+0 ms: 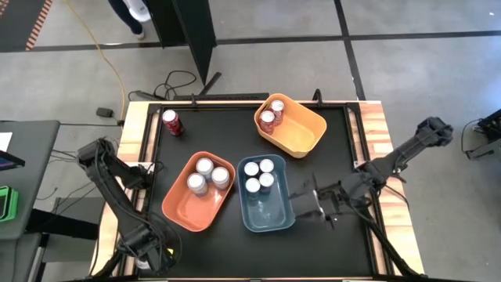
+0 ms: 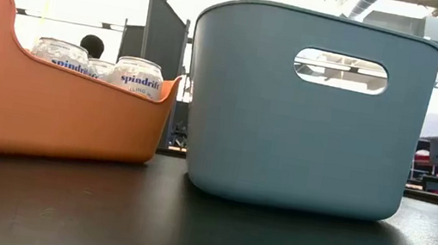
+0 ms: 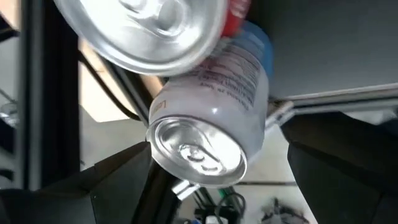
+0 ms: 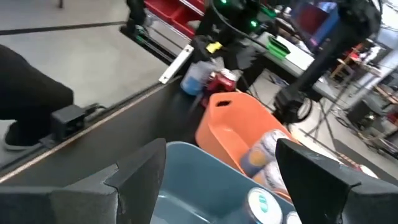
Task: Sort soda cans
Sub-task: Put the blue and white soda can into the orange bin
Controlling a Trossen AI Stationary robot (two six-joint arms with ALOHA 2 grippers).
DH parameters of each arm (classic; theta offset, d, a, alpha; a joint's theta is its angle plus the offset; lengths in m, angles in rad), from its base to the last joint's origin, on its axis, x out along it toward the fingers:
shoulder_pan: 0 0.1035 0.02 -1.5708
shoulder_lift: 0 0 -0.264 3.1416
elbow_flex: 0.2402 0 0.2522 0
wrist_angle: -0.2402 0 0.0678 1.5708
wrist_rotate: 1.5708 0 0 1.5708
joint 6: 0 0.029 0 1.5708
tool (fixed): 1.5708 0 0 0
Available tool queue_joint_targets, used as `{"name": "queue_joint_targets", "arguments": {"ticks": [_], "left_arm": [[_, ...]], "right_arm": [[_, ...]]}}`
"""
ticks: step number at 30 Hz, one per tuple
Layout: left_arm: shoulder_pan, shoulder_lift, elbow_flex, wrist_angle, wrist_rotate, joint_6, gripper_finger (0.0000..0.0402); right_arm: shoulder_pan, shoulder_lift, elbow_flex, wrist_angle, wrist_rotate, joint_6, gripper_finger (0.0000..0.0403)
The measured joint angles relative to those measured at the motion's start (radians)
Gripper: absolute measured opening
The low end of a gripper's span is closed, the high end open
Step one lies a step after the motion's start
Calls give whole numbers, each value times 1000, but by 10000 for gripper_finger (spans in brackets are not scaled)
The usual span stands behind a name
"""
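High view: the soda cans all stand upright, long axis vertical, silver tops facing the camera. Three silver-white cans (image 1: 207,175) cluster at the 12 o'clock end of the orange bin (image 1: 182,210), which sits left of the table's (image 1: 235,129) centre. Four cans (image 1: 259,175) stand in a square at the 12 o'clock end of the blue bin (image 1: 270,215), at about the centre of the table. Two red cans (image 1: 272,113) stand at the 10 o'clock corner of the yellow bin (image 1: 301,133), which lies toward 1 o'clock. A single red can (image 1: 171,122) stands on the bare table at 10 o'clock.

From the low view, the silver-white cans show blue "spindrift" lettering above the orange bin's rim.

The right gripper (image 1: 307,204) hovers at the 3 o'clock side of the blue bin, its fingers spread and holding nothing. The left gripper (image 1: 145,252) hangs off the table's 8 o'clock corner, fingers spread wide. In its wrist view, a white-and-blue can (image 3: 214,106) points its silver end at the camera, long axis running away from the lens. Another silver can end (image 3: 143,28) is just beside it. Whether the fingers touch either can I cannot tell.
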Motion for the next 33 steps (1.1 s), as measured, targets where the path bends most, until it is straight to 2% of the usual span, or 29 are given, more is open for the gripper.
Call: {"name": "queue_joint_targets", "arguments": {"ticks": [11, 23, 33], "left_arm": [[8, 3, 0, -2, -3, -10, 370], [9, 4, -1, 100, -7, -40, 370], [15, 3, 0, 102, -7, -48, 370]], "right_arm": [[80, 0, 0, -11, 0, 12, 323], [74, 0, 0, -10, 28, 19, 323], [72, 0, 0, -11, 28, 19, 323]]}}
